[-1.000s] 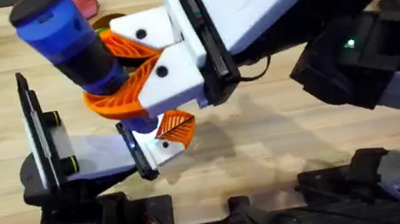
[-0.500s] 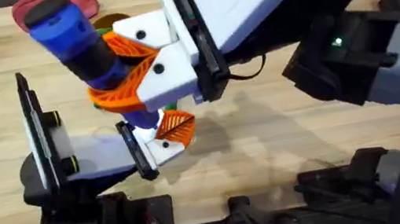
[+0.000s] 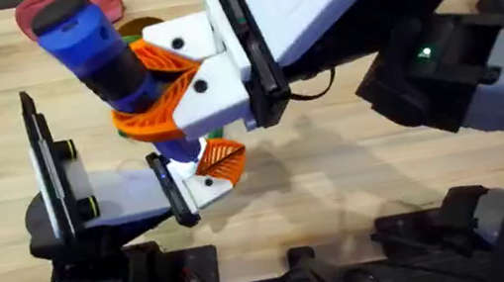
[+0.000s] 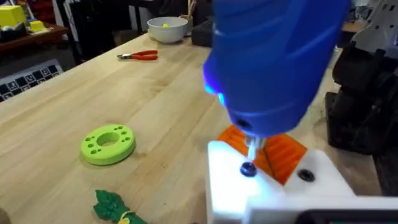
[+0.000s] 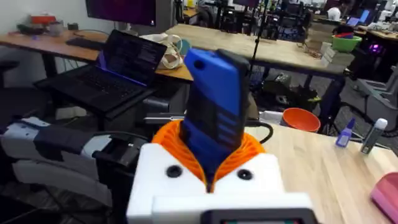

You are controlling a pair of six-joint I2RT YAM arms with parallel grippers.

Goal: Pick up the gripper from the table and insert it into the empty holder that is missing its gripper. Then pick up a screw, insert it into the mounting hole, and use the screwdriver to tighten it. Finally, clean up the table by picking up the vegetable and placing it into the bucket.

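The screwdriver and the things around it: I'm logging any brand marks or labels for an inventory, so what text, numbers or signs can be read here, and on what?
None can be read.
The screwdriver: plain blue body with a dark panel, no legible marking.
The laptop: lit screen, content too blurred to read.
The keyboard at the table's edge: key legends too small to read.
The green disc: holes only, no lettering.

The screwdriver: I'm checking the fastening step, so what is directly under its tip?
Under the blue screwdriver, held in the right claw, its metal bit meets a dark screw on the white holder, beside the orange ribbed finger. The hole itself is covered.
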